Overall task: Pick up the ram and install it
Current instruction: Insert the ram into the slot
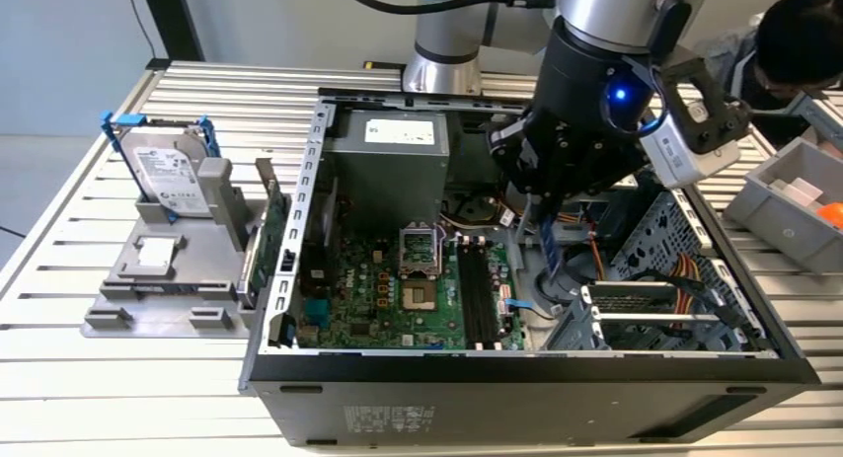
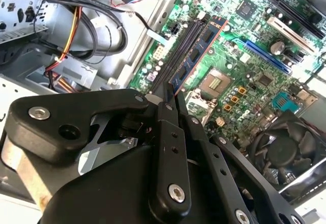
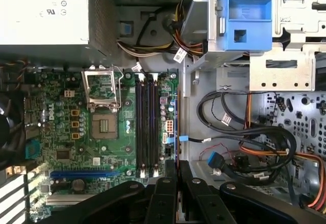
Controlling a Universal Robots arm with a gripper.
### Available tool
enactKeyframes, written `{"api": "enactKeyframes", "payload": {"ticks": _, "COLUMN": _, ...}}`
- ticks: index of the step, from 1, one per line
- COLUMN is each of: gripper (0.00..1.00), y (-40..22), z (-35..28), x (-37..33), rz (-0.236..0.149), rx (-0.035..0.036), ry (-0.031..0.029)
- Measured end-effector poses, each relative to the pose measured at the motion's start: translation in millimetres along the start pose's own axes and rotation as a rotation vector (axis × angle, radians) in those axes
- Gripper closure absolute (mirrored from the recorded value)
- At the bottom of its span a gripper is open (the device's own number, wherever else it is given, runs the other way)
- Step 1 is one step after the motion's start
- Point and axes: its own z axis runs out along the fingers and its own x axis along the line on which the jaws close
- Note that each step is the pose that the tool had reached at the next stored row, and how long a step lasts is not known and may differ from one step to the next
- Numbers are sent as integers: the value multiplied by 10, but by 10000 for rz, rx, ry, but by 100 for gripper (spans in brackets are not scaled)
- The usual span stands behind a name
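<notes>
One step done: ram [image 2: 196, 51] picked, clamped edge-on in gripper [image 2: 170, 99], hovering over motherboard [image 3: 76, 132] beside black slots [image 3: 146, 124]. Not seated; slots unfilled.

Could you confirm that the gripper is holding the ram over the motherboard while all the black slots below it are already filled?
Not quite: the gripper does hold the ram over the motherboard, but the black slots are empty, as the first wrist view shows.
</notes>
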Motion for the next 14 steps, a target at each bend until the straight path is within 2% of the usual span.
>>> {"api": "enactKeyframes", "payload": {"ticks": 8, "gripper": 100, "y": -1, "z": 67, "x": 3, "rz": 2, "rx": 2, "ry": 0}}
{"api": "enactKeyframes", "payload": {"ticks": 14, "gripper": 100, "y": -1, "z": 141, "x": 5, "rz": 1, "rx": 2, "ry": -1}}
